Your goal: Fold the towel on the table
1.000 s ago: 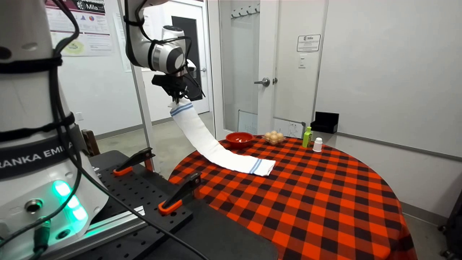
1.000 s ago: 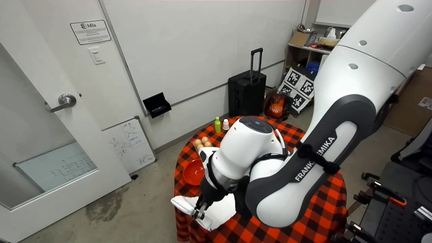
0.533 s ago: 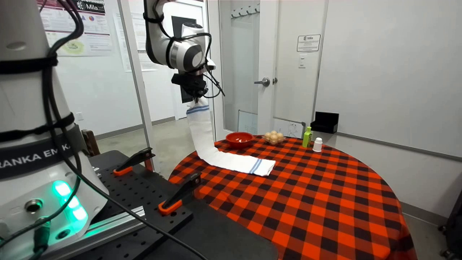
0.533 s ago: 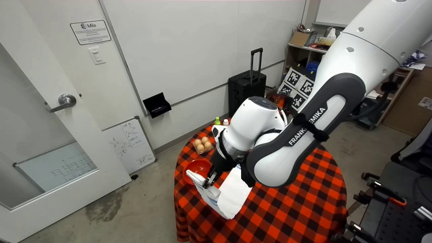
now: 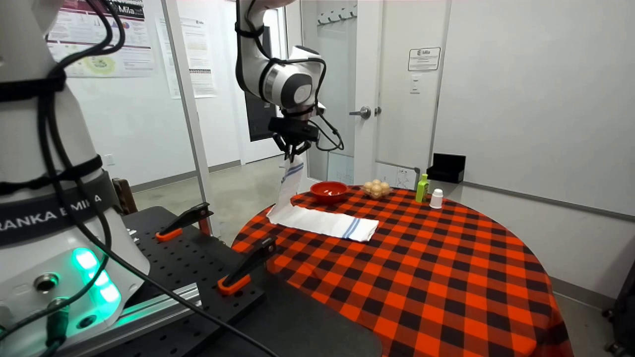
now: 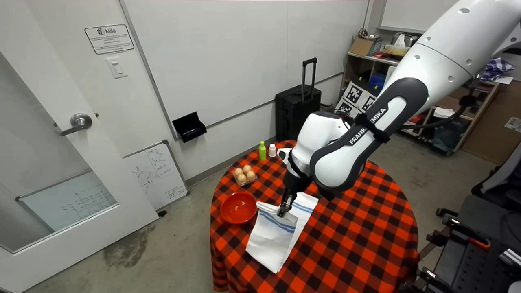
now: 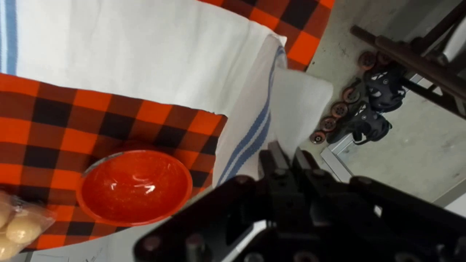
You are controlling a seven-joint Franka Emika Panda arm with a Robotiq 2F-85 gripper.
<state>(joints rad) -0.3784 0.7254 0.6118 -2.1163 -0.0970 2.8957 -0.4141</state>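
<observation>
Towel (image 6: 268, 242), white, blue-striped; likely light, soft, limp. Gripper (image 7: 288, 152): pinched on striped end, probably best hold.

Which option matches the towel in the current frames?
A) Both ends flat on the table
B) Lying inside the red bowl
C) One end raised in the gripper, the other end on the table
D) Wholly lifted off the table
C: in an exterior view the gripper holds one end of the towel up in the air, while the other end lies on the table.
</observation>
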